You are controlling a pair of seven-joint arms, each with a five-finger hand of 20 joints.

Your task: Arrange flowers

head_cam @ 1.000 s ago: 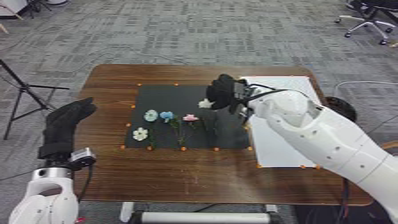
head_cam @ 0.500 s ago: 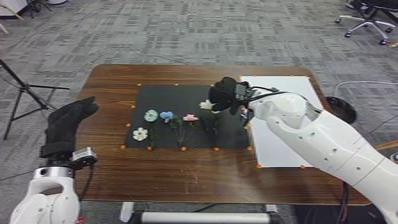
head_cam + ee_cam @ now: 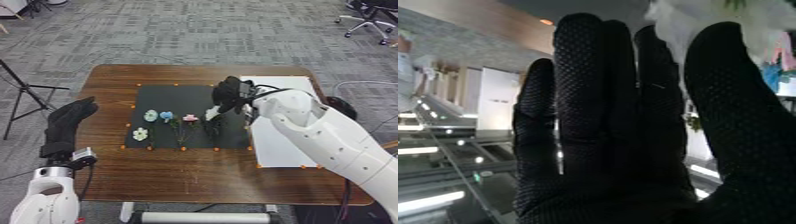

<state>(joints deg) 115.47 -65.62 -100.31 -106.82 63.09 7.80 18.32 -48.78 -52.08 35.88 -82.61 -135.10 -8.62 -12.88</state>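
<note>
Surface (image 3: 191, 172): brown wood, bearing a white sheet (image 3: 282, 145) and a black mat (image 3: 173, 94).
Left hand (image 3: 64, 125): beside the mat, fingers bent and mostly closed.
Right hand (image 3: 227, 94): above the mat's right side, fingers extended, open rather than curled; whether they bear any weight, I cannot tell. The step appears to be settling the white flower into the row. Done well: guide it lightly, align its stem, spare the petals, then lift clear without dragging.
White flower (image 3: 211, 113): at the right hand's fingertips, near the thumb, just right of the pink flower (image 3: 190, 118).
</note>
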